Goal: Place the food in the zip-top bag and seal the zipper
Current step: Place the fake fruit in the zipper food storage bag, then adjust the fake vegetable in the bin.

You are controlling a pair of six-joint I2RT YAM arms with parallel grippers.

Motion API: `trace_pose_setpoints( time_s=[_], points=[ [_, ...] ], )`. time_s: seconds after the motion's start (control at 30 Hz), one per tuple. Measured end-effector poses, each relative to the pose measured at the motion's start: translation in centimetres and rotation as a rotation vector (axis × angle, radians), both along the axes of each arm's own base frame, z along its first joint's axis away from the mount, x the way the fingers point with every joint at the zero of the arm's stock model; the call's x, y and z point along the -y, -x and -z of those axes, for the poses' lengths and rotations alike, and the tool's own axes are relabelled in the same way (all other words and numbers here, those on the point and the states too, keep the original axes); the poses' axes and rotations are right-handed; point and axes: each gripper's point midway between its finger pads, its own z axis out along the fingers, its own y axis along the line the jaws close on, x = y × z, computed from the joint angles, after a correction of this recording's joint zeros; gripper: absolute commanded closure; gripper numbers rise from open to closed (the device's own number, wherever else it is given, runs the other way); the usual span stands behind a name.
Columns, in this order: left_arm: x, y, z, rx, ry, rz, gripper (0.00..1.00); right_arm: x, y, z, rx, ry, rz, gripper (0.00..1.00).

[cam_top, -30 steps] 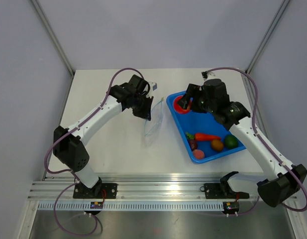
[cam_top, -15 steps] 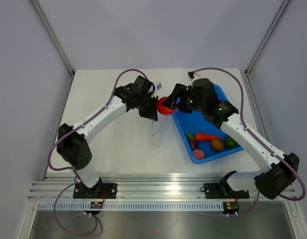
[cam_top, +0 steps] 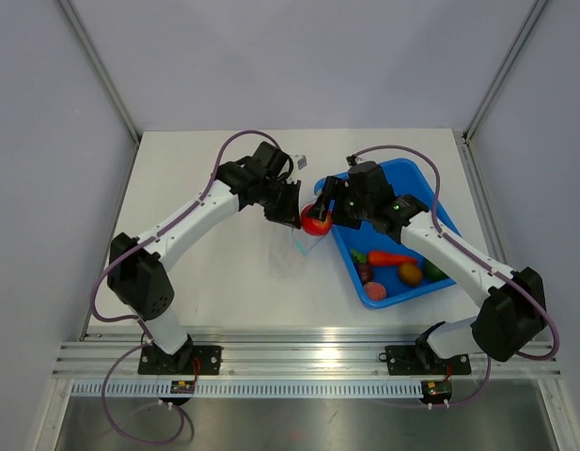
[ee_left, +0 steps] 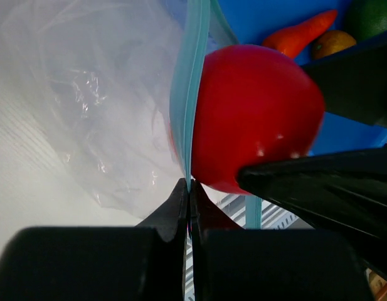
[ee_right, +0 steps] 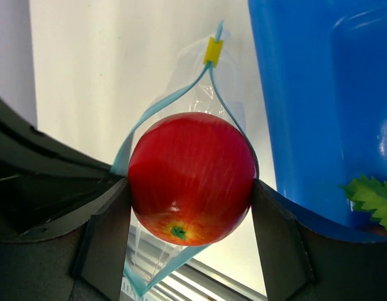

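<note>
My right gripper (cam_top: 318,218) (ee_right: 190,188) is shut on a red apple (ee_right: 190,177) (cam_top: 317,223) (ee_left: 253,119) and holds it in the open mouth of the zip-top bag (ee_right: 199,94) (ee_left: 99,100). The teal zipper (ee_right: 143,119) (ee_left: 192,75) loops round the apple, with a yellow slider (ee_right: 212,51) at its far end. My left gripper (cam_top: 291,214) (ee_left: 190,188) is shut on one side of the zipper and holds the bag (cam_top: 304,246) up, left of the apple. More food lies in the blue tray (cam_top: 416,183): an orange carrot (cam_top: 391,257), an orange round (cam_top: 411,273), a purple piece (cam_top: 365,274).
The blue tray (ee_right: 318,106) sits right of the bag, close to my right arm. The grey side walls and metal rail (cam_top: 299,362) bound the white table (cam_top: 205,282). A green leaf (ee_right: 372,197) of a tray item shows at the right wrist view's edge.
My right gripper lifted the red apple out of the tray and carried it left to the bag's mouth. My left gripper shifted right with the bag to meet it.
</note>
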Motion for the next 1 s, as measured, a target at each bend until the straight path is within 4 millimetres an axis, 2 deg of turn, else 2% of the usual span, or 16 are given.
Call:
trace_pose_setpoints(
  time_s=[0.23,0.4,0.43,0.6,0.77,0.83,0.9,1.0],
  points=[
    [1.4,0.1,-0.9,0.013,0.062,0.031,1.00,0.7,0.8,2.3,-0.055,0.091,0.004,0.50],
    [1.6,0.2,-1.0,0.009,0.071,0.039,1.00,0.6,1.1,2.8,-0.066,0.135,-0.018,0.13],
    [1.6,0.2,-1.1,0.009,0.072,0.040,1.00,0.6,1.2,2.7,-0.064,0.141,-0.022,0.12],
    [1.5,0.0,-1.2,0.019,0.067,0.037,1.00,0.9,1.7,1.6,-0.037,0.146,-0.030,0.12],
    [1.5,-0.1,-1.0,0.018,0.061,0.035,1.00,2.7,1.9,-2.2,0.070,0.140,0.023,0.18],
    [1.4,-0.1,-0.9,0.018,0.057,0.033,1.00,4.2,1.8,-3.6,0.119,0.168,0.072,0.22],
    [1.4,-0.1,-0.9,0.020,0.053,0.031,1.00,6.1,1.6,-4.1,0.143,0.215,0.131,0.24],
    [1.2,-0.2,-0.8,0.024,0.046,0.030,1.00,9.7,1.2,-2.9,0.114,0.326,0.214,0.26]
  ],
)
